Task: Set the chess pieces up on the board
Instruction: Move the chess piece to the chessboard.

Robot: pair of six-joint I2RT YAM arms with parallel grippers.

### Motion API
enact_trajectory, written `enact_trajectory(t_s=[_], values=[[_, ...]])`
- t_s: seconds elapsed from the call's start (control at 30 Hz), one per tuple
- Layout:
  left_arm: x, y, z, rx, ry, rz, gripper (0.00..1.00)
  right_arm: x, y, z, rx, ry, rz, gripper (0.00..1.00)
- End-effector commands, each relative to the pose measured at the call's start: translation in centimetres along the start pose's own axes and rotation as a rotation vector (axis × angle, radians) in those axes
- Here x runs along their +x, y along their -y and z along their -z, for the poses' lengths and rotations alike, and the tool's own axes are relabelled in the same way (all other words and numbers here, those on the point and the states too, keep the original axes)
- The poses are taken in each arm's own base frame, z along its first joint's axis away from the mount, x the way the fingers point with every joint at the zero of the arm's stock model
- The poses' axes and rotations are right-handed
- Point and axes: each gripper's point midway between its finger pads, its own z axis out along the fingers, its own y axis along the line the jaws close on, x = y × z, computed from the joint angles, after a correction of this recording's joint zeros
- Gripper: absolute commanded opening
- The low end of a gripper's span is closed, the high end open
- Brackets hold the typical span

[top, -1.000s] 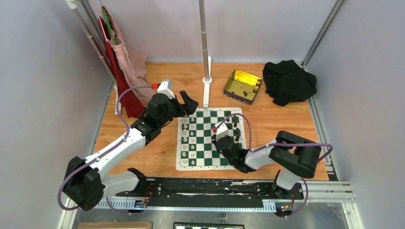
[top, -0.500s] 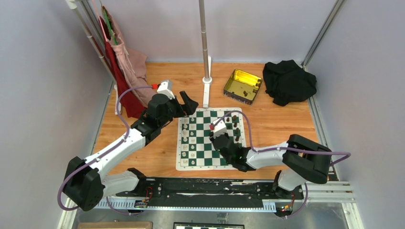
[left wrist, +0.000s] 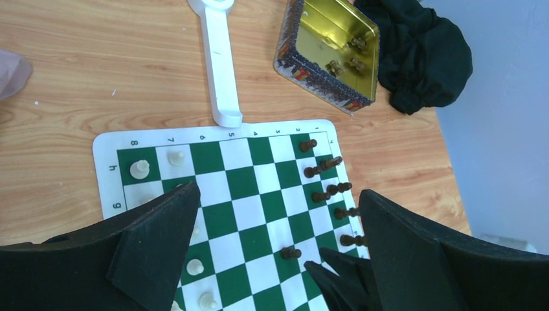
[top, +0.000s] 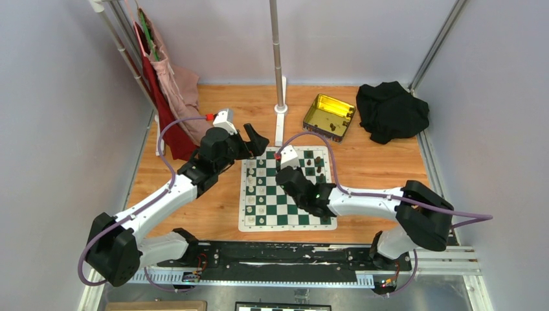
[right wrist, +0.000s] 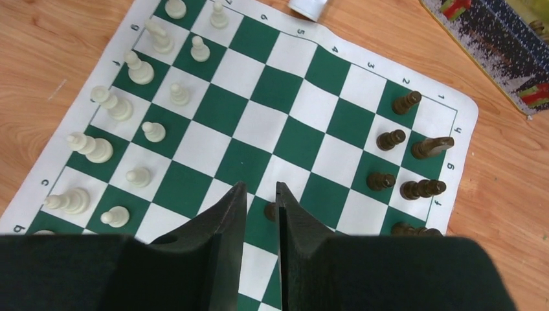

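Jaws wide apart on my left gripper, by the board's far-left corner; my right gripper has them slightly apart at 1 dark piece.

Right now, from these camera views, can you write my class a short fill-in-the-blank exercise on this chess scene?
1. In the top view, the cream-white pieces stand on the ___ side of the board.
2. A few spare dark chess pieces lie inside the gold ___.
3. The left gripper hovers with its jaws wide ___.
Missing words: left; tin; open.
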Motion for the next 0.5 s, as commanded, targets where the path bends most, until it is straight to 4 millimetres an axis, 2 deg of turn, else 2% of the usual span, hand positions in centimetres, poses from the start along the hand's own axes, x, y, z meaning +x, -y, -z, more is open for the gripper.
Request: enact_trajectory(t_s=[0.0,0.1,0.47], values=[[-0.4,0.8,0.1,0.032,0.023,-0.011,1.00,2.5,1.4,-0.3,0.017,-0.130,-0.042,0.26],[-0.3,0.7,0.0,0.031,0.019,-0.013,1.00,3.3,1.8,-0.8,-0.001,-0.174,-0.087,0.25],[-0.1,0.6,-0.2,0.025,0.011,-0.015,1.00,5.2,1.1,-2.1,-0.062,-0.259,-0.119,0.26]])
